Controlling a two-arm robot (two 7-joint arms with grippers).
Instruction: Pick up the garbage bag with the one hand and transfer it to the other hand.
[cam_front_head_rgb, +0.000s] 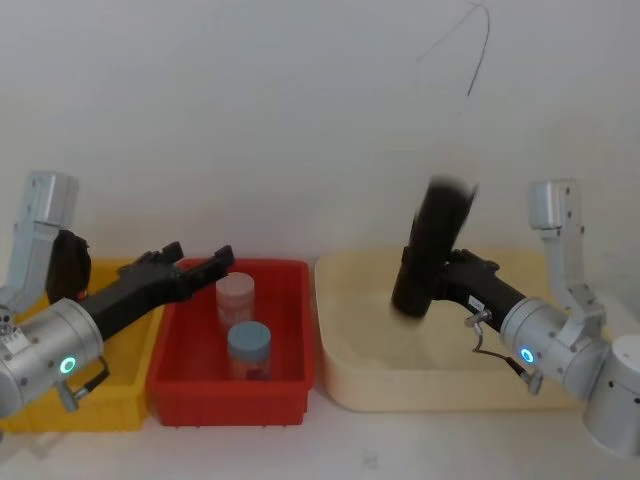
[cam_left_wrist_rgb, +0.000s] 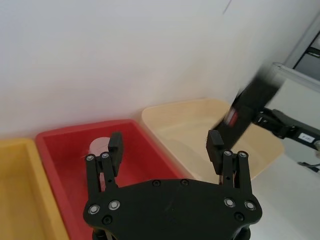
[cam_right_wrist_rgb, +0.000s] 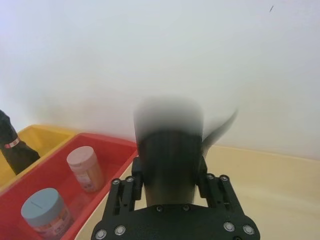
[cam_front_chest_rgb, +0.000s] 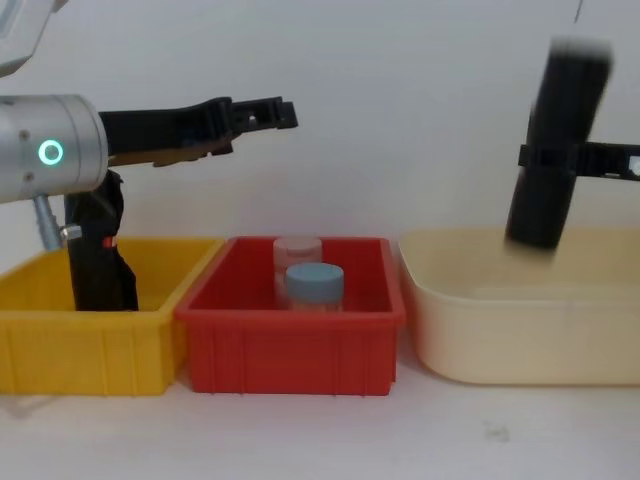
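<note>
No writing can be read anywhere. The small white label (cam_left_wrist_rgb: 305, 136) on the long black right gripper (cam_front_head_rgb: 425, 272) is too small to make out.

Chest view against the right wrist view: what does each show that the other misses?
Chest view adds: the left gripper, fingers open, hovering above the red bin. Right wrist view adds: both fingers of the right gripper letting go of the garbage bag, plus the floor of the cream bin. Shared: the bag, the red bin, its pink jar and blue-lidded jar, the rumpled roll.
</note>
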